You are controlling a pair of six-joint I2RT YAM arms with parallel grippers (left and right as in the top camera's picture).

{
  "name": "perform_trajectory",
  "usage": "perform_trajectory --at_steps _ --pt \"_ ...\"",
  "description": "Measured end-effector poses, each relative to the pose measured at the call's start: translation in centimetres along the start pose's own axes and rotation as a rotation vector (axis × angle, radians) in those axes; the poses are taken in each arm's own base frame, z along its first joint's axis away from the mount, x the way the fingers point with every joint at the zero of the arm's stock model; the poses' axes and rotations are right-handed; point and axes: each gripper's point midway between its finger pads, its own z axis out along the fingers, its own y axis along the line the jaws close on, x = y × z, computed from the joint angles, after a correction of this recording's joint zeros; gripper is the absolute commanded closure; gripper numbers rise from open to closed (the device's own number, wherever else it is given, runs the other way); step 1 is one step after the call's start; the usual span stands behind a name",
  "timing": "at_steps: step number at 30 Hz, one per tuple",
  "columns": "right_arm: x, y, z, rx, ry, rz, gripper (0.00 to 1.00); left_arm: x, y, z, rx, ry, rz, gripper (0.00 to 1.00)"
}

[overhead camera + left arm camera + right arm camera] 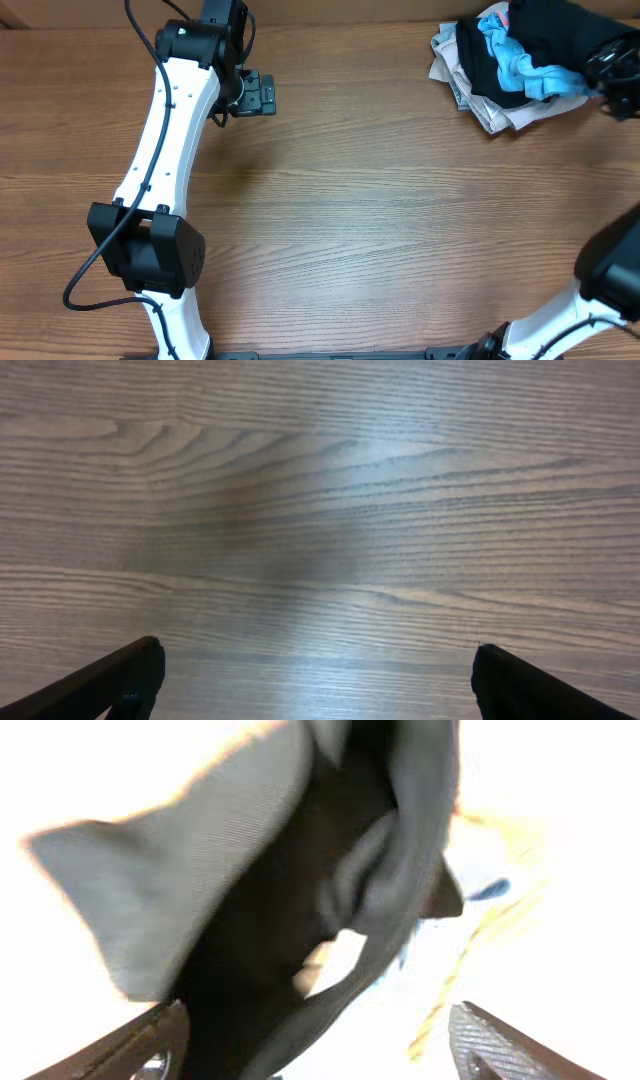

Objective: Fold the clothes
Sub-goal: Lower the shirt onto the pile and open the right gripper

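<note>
The black T-shirt point(545, 30) lies crumpled in a pile of clothes at the table's back right corner. My right gripper point(612, 72) is at the right edge of that pile. In the right wrist view its fingers point(320, 1045) are wide apart, and black fabric point(270, 920) hangs close in front of them, next to the left finger. I cannot tell whether the fabric touches that finger. My left gripper point(258, 95) is open and empty over bare wood at the back left; its two fingertips point(315, 680) are far apart.
A light-blue garment point(525, 62) lies tangled over the black one. Beige garments point(470, 85) lie under them at the pile's left side. The wooden table point(400, 220) spans the view. The right arm's base point(610, 275) is at the front right.
</note>
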Motion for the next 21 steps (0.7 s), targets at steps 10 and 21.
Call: perform_trajectory --at_steps 10,21 --pt "-5.9 7.1 -8.9 -0.015 -0.305 -0.259 0.13 -0.2 -0.1 0.0 0.005 -0.008 -0.001 0.0" --pt "-6.9 10.4 -0.8 0.004 -0.419 -0.462 0.16 0.1 0.0 0.0 0.002 0.003 0.0 0.0"
